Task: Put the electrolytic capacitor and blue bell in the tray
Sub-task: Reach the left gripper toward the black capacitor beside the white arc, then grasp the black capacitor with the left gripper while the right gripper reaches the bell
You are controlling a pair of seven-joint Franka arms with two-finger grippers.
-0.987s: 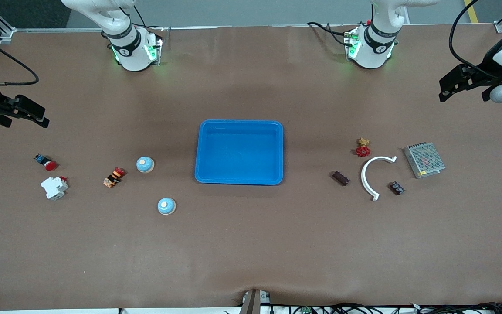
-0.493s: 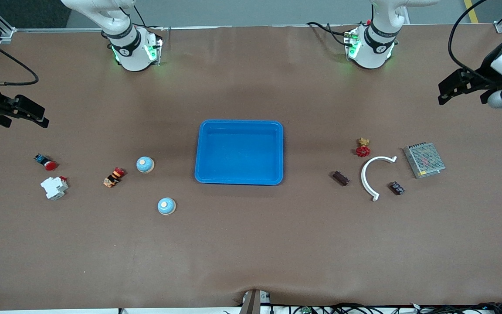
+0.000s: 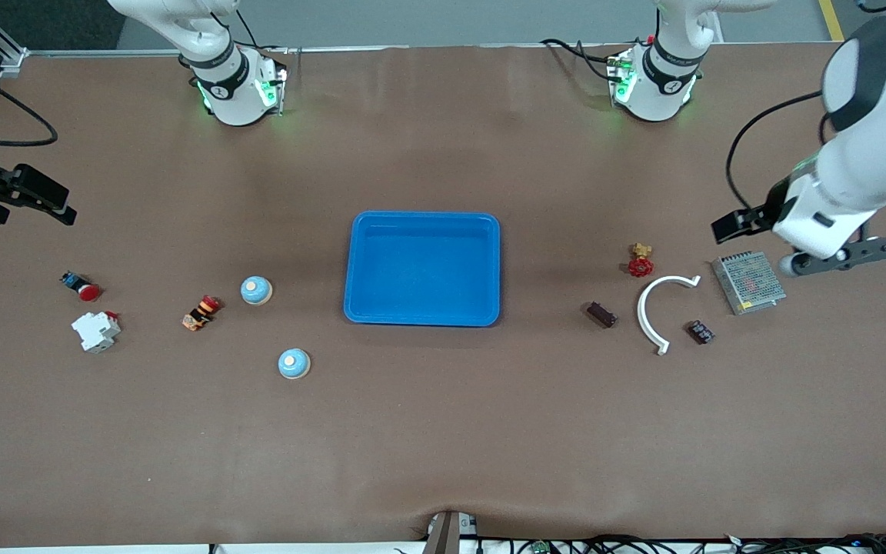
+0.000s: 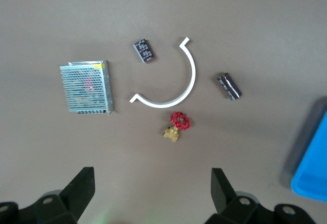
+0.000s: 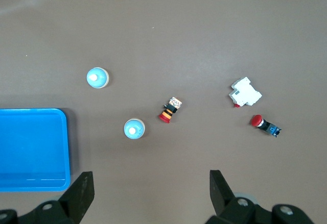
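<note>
brown matting covers the whole table in the front view, with the tray (image 3: 422,268) empty at its middle. two blue bells sit toward the right arm's end: one bell (image 3: 256,290) close to the tray, the other bell (image 3: 294,363) nearer the camera. toward the left arm's end lie two small dark cylinders, either of which could be the capacitor: a dark part (image 3: 601,314) between the tray and a white curved clip (image 3: 660,312), and a second dark part (image 3: 701,332) just beside the clip's open end. the left gripper (image 3: 797,246) hangs above the metal mesh box (image 3: 748,282); the right gripper (image 3: 24,196) waits at the table's edge.

in the left wrist view, the left gripper's jaws stand spread wide, with the clip (image 4: 171,78), a red-handled valve (image 4: 177,126) and both dark parts (image 4: 229,86) (image 4: 144,50) below. i judge the step is the approach to a capacitor; it should come down centred across the cylinder's short width, staying off the clip.

in the right wrist view, the right gripper's jaws are also spread, empty, over bare matting, with both bells (image 5: 134,128) (image 5: 97,77) and the tray's corner (image 5: 61,147) in sight.
</note>
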